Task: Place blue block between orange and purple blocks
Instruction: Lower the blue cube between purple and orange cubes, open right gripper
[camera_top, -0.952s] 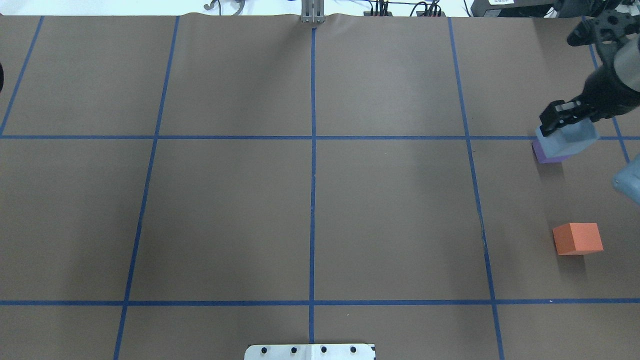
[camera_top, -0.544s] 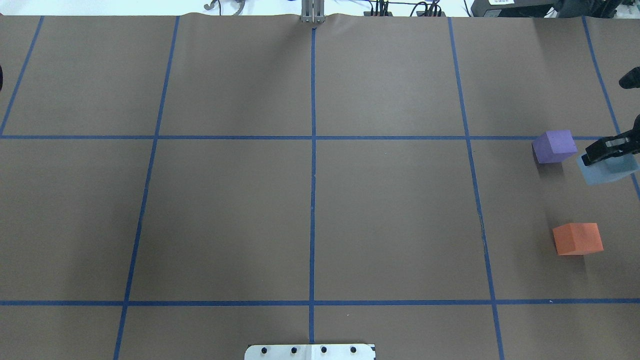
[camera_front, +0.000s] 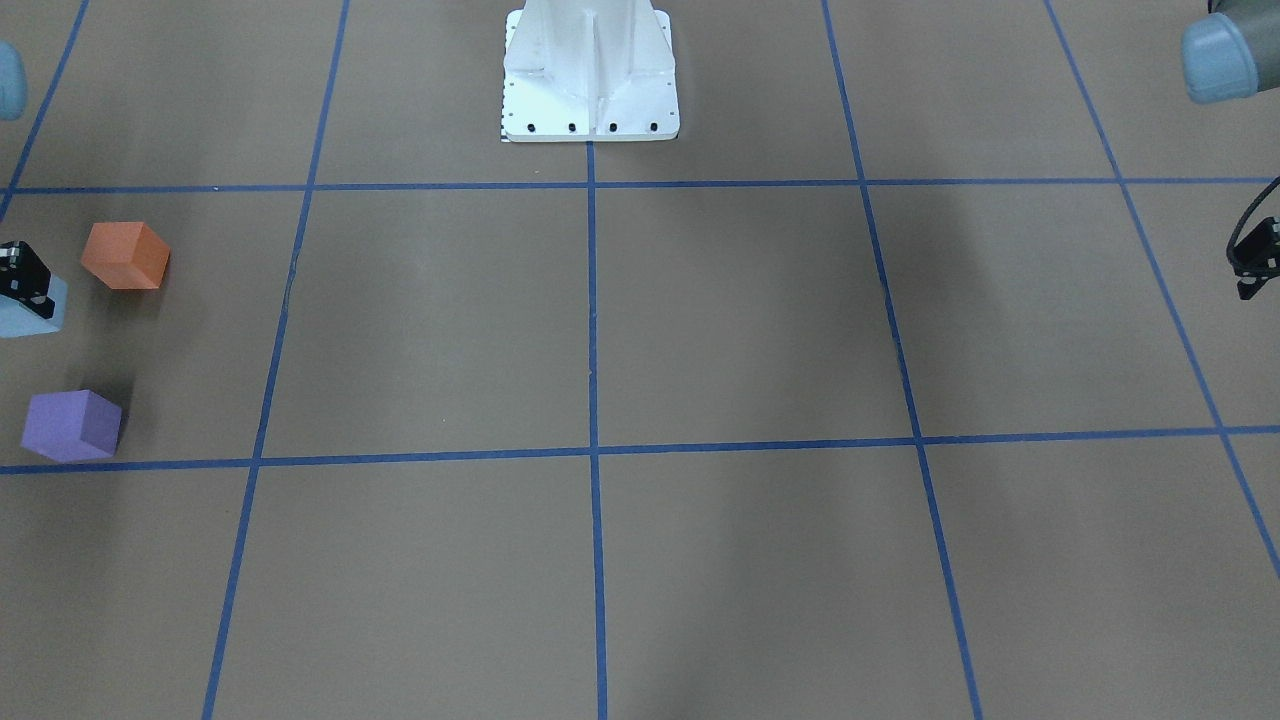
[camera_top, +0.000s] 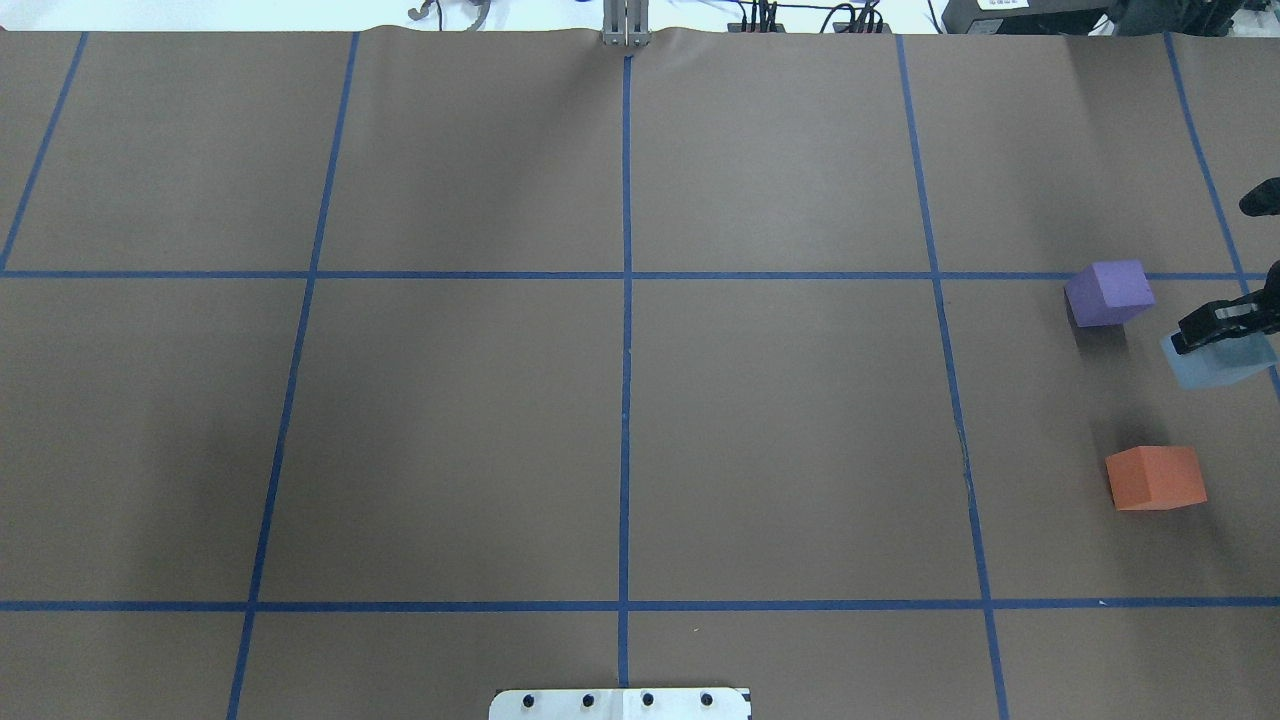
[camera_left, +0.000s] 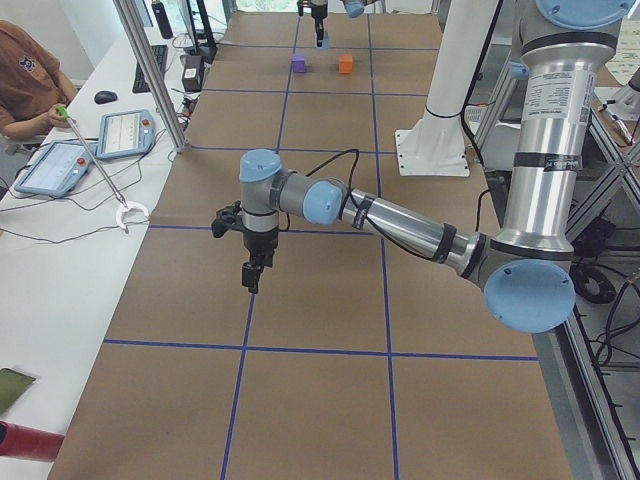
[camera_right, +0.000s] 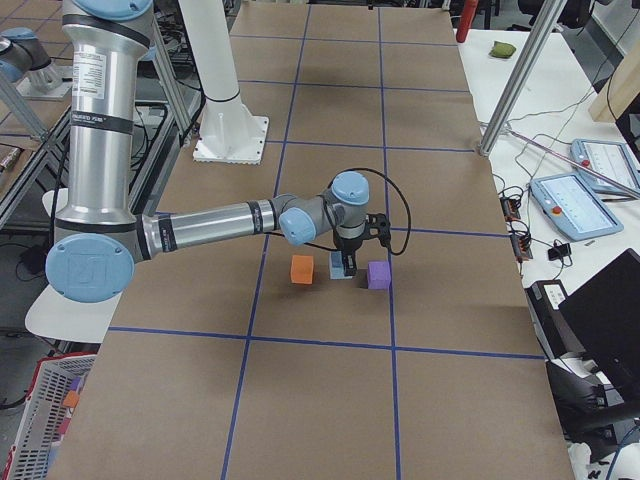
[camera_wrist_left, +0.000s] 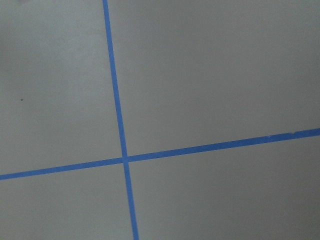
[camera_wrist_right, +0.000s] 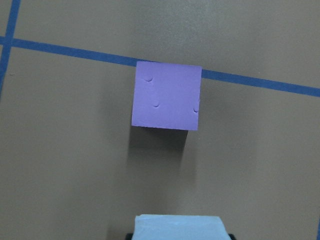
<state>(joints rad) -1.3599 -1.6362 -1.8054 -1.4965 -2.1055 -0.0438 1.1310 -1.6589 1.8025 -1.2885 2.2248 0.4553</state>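
Carrying step: the right gripper (camera_top: 1222, 330) pinches the blue block (camera_top: 1215, 368), which hangs just under its fingers. The purple block (camera_wrist_right: 167, 95) lies ahead of it and apart, the orange block (camera_top: 1155, 478) behind. We judge the next move is to lower the blue block into that gap, then release.

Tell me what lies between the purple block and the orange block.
Overhead, only bare table paper lies directly between purple block and orange block. The blue block, in the right gripper, is level with the gap but offset sideways.
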